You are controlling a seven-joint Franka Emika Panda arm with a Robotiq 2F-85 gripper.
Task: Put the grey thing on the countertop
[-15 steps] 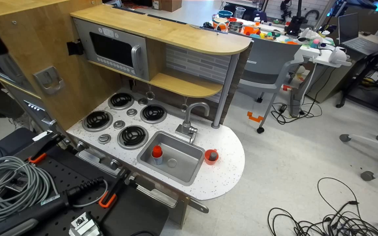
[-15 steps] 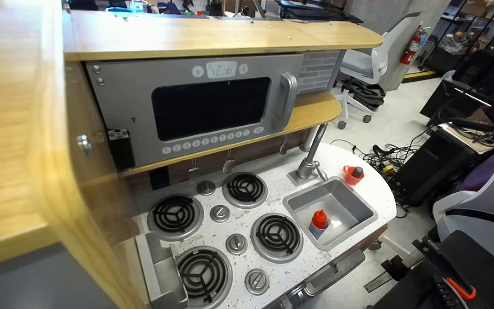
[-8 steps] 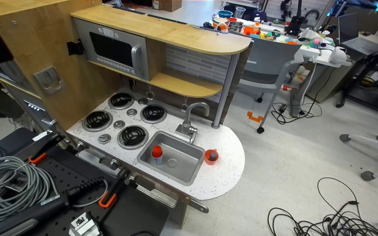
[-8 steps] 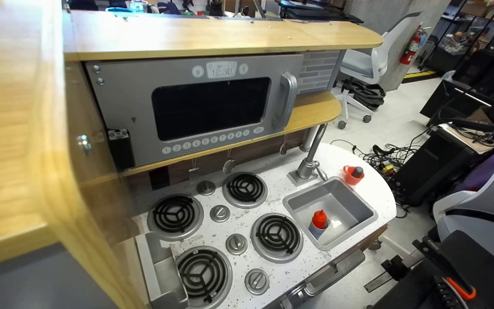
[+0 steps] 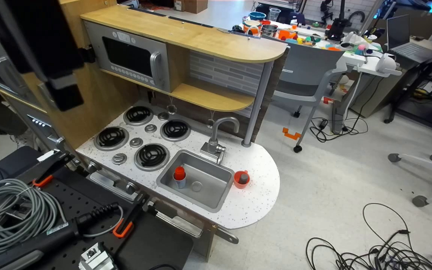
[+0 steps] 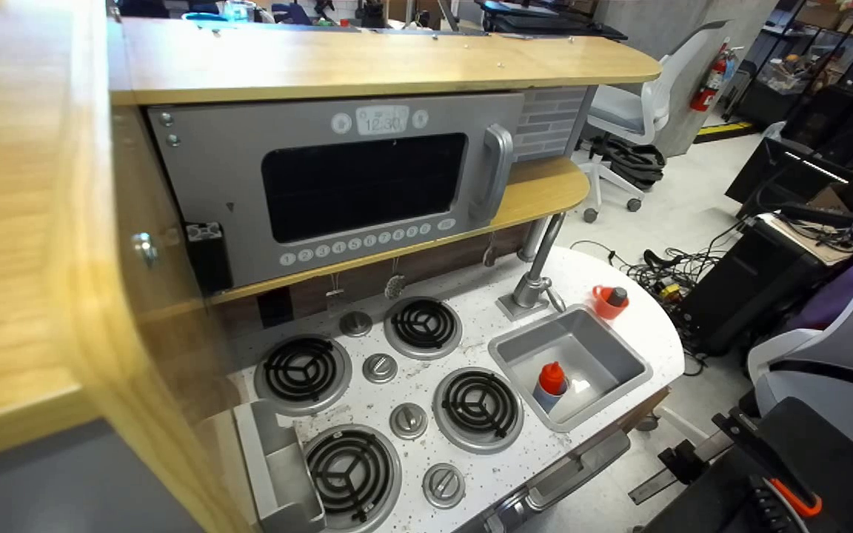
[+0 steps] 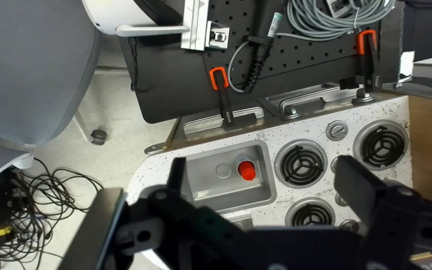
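Note:
A dark grey piece [image 5: 243,179] [image 6: 617,297] sticks out of a red cup [image 5: 237,184] [image 6: 604,308] on the white countertop [image 5: 261,204] [image 6: 652,333] [image 7: 388,108], beside the sink, in both exterior views. The wrist view does not show them. A pale grey-blue cup [image 5: 180,183] [image 6: 545,400] [image 7: 243,157] with a red bottle-like top [image 5: 179,173] [image 6: 552,374] [image 7: 247,171] stands in the sink. I cannot tell which is the grey thing. My gripper [image 7: 261,168] is open and empty high above the countertop; in an exterior view it [image 5: 65,95] is blurred at upper left.
The sink [image 5: 221,204] has a tall faucet [image 5: 216,138] behind it. Several burners [image 5: 152,156] lie beside it. A microwave [image 6: 367,185], shelf [image 5: 216,98] and tall wooden side panel [image 5: 103,101] rise around the counter. A black table [image 5: 152,243] with cables stands in front.
In an exterior view my gripper has come in from the upper left edge, moving right and down. The cups, the grey piece and the countertop have not moved.

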